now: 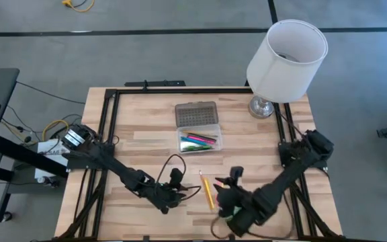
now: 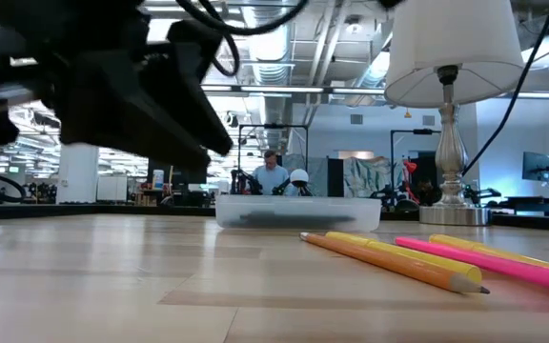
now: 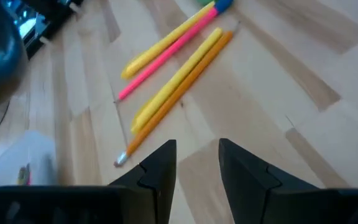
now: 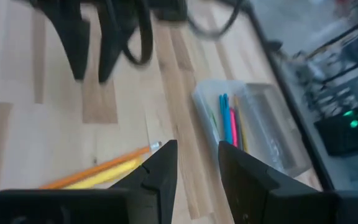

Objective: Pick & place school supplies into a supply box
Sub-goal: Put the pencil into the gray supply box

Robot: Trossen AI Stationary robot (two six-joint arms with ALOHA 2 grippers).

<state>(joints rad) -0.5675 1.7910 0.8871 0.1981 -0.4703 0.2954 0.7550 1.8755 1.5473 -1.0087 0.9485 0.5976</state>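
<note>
The supply box (image 1: 198,140) stands at the table's far middle, lid (image 1: 197,114) folded open behind it, with several coloured pens (image 4: 229,121) lying in its clear tray. Loose school supplies lie flat on the wood near the front: an orange pencil (image 3: 179,99), a yellow one (image 3: 180,76), a pink one (image 3: 166,55) and another yellow one (image 3: 161,43). My left gripper (image 1: 182,195) hangs open just left of them, fingers (image 3: 160,168) above bare wood. My right gripper (image 1: 226,191) is open just right of them, and it points toward the box.
A lamp with a white shade (image 1: 286,57) stands at the table's far right corner. Black frame rails (image 1: 106,128) run along the table's sides and back. Bare wood lies between the loose pencils and the box. A person (image 2: 273,171) shows far off in the room.
</note>
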